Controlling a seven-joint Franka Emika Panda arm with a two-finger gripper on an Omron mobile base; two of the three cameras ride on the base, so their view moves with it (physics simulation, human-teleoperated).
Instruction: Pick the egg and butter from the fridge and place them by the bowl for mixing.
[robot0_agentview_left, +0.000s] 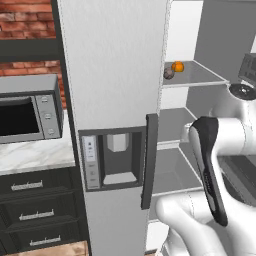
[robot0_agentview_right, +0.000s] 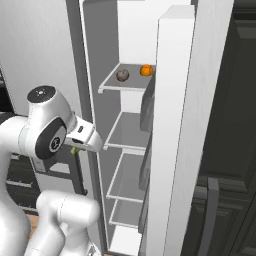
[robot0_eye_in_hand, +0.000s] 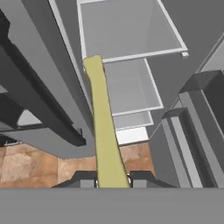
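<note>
The fridge (robot0_agentview_left: 115, 75) takes up most of both base views. Its left door is shut, with the water dispenser panel (robot0_agentview_left: 112, 157) and dark upright handle (robot0_agentview_left: 149, 160) facing the camera. Its right door (robot0_agentview_right: 172, 130) stands swung out, seen nearly edge-on in the right base view, so whatever sits in its racks is hidden. Inside, white shelves (robot0_agentview_right: 127, 131) step down one below another. The top shelf carries an orange round thing (robot0_agentview_left: 177, 66) and a dull brownish-grey ball (robot0_agentview_left: 169, 73) just beside it, both too small to name with confidence. The lower shelves look bare as far as the views reach, though the arm's white body covers part of them in the left base view.

To the left of the fridge a microwave (robot0_agentview_left: 30, 117) sits on a pale marble worktop (robot0_agentview_left: 30, 155) above dark drawers (robot0_agentview_left: 35, 210), cut off by the frame edge. Behind it is a red brick wall (robot0_agentview_left: 25, 20).

In the hand view the tool (robot0_eye_in_hand: 113, 180) is closed tight on a long pale yellow stick (robot0_eye_in_hand: 103, 127), most likely butter, pinched between the two dark fingertips (robot0_eye_in_hand: 85, 179) and jutting forward away from the camera. The stick is in the air in front of the open fridge, above the tiled floor (robot0_eye_in_hand: 26, 164). In the right base view just a small yellowish-green sliver (robot0_agentview_right: 75, 149) peeks out under the wrist, with the fingers themselves hidden.
</note>
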